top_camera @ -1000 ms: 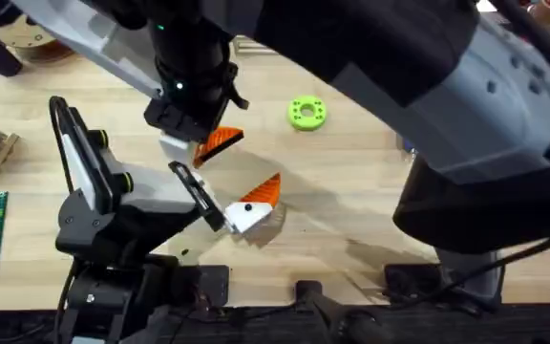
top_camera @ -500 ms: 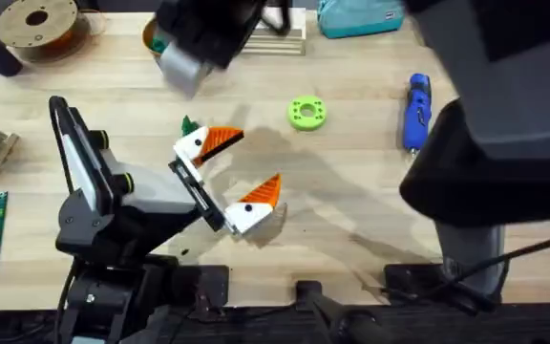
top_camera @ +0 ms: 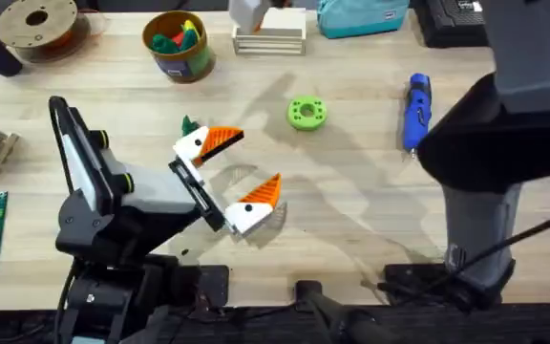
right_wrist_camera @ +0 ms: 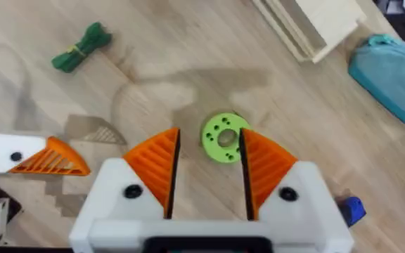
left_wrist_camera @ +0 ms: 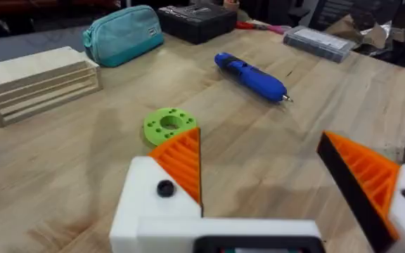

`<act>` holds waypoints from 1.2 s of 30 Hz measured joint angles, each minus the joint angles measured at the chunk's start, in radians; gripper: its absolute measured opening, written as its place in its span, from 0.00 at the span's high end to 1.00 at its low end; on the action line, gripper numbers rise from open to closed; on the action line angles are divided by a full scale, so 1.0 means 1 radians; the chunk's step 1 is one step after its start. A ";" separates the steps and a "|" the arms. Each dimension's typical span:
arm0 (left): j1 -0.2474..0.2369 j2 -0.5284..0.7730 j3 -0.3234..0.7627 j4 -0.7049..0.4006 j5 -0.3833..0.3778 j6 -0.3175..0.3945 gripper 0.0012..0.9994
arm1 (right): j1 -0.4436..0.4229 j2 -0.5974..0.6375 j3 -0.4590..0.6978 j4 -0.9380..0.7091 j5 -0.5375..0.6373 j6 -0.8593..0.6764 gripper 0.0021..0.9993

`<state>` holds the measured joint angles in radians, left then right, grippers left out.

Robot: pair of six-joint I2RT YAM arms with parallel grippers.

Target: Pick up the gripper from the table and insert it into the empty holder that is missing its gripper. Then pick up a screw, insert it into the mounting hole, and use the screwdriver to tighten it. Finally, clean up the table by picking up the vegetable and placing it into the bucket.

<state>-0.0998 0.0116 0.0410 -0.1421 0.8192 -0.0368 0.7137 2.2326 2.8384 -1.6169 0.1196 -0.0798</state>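
Pale wooden surface (top_camera: 351, 220), dark clutter in the room past its far edge.

Right arm (top_camera: 504, 143) bulks up large and dark at the right. Left arm (top_camera: 113, 201) sits low at the near left.

Far-edge clutter:
- brown filament spool (top_camera: 36, 24)
- slatted wooden rack (top_camera: 270, 38)
- teal zip pouch (top_camera: 361, 17)

Small round olive-sided bucket with a yellow-brown rim (top_camera: 184, 69) is at the far left and has coloured toys in it. Blue pen-shaped electric screwdriver (top_camera: 416, 110) lies on the right, well apart from both grippers, with no hold on it. Bright green disc with a centre hole (top_camera: 306, 113) is mid-surface.

Left gripper (top_camera: 246, 162) is spread wide and empty. Both white fingers carry orange ribbed tips, each with a dark screw head, so insert and screw look done.

Right gripper (right_wrist_camera: 211, 140) is partly open and empty, riding high and looking down on the disc.

Small dark green toy vegetable (right_wrist_camera: 81, 48) lies flat on the surface, just beside the left gripper's far finger, between that finger and the bucket. Its long axis runs slantwise to the right gripper's fingers.

My read: only cleanup is left.
- The left gripper is nearer, but the vegetable sits outside its open span.
- The right gripper needs a drop toward the left arm plus a wrist turn.
- Risk is clipping that left finger.
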 joint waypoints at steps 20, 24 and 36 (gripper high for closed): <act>0.000 0.000 0.000 0.000 0.000 0.000 0.01 | -0.240 -0.357 -0.210 0.000 0.008 0.006 0.49; 0.000 0.000 0.000 0.000 0.000 0.000 0.01 | -0.265 -0.393 -0.267 0.000 0.009 0.019 0.49; 0.000 0.000 0.000 0.000 0.000 0.004 0.93 | -0.288 -0.397 -0.301 0.000 0.012 0.070 0.45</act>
<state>-0.0998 0.0116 0.0410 -0.1417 0.8195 -0.0327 0.4254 1.8357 2.5373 -1.6169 0.1314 -0.0101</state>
